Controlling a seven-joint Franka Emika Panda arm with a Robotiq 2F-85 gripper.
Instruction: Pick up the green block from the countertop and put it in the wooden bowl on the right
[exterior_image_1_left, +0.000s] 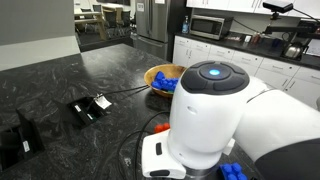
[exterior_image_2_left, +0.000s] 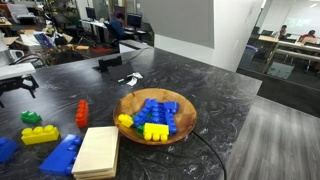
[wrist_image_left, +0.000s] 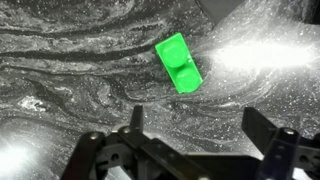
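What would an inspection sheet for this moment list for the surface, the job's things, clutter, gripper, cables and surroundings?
Surface: countertop, dark veined stone, with glare patches in the wrist view.
Job's things: green block lying on the countertop, not gripped; wooden bowl holding blue and yellow bricks.
Clutter: red brick, yellow studded brick, blue bricks, wooden slab beside the bowl.
Gripper: gripper open, apart from the block.
Cables: dark cable on the counter near the bowl.
Surroundings: kitchen units with a microwave; office desks.
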